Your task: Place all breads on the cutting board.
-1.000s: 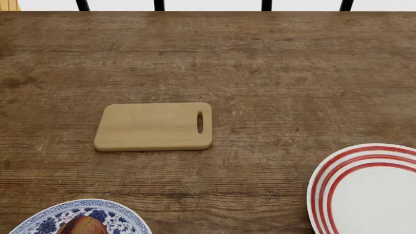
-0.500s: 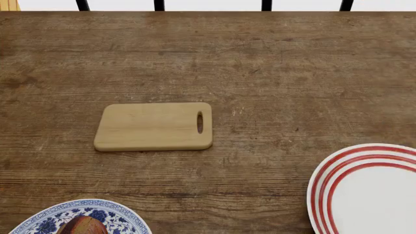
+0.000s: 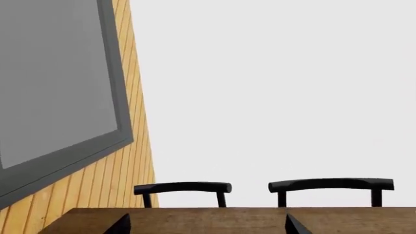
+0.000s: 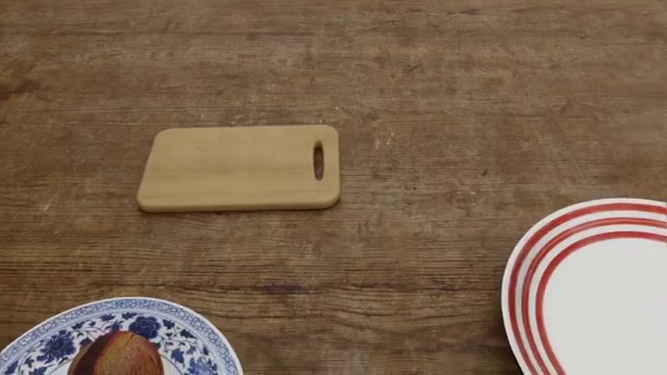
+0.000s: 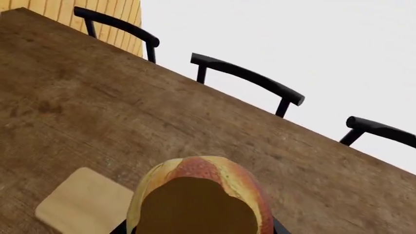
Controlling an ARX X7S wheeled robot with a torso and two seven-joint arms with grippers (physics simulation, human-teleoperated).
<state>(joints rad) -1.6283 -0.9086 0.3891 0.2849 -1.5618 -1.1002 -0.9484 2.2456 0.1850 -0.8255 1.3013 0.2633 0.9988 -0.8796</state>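
The cutting board (image 4: 240, 168), light wood with a handle slot at its right end, lies bare on the table left of centre. The dark reddish-brown roll (image 4: 117, 355) sits on a blue patterned plate (image 4: 198, 332) at the near left edge. Neither gripper shows in the head view. In the right wrist view my right gripper (image 5: 198, 230) is shut on the red-and-yellow fruit (image 5: 221, 170), which fills the space between the jaws, held above the table with the board (image 5: 85, 207) below and to one side. My left gripper (image 3: 206, 226) is open and empty above the table.
A red-striped white plate (image 4: 526, 273) lies at the near right, with no bread on its visible part. Black chairs (image 5: 247, 75) stand along the table's far edge (image 3: 260, 210). A wood-panelled wall with a grey frame (image 3: 78, 146) is beyond the far left corner.
The head view has tilted down: the board and plates sit higher in the picture and the chairs at the far edge have left view. Nothing on the table has moved.
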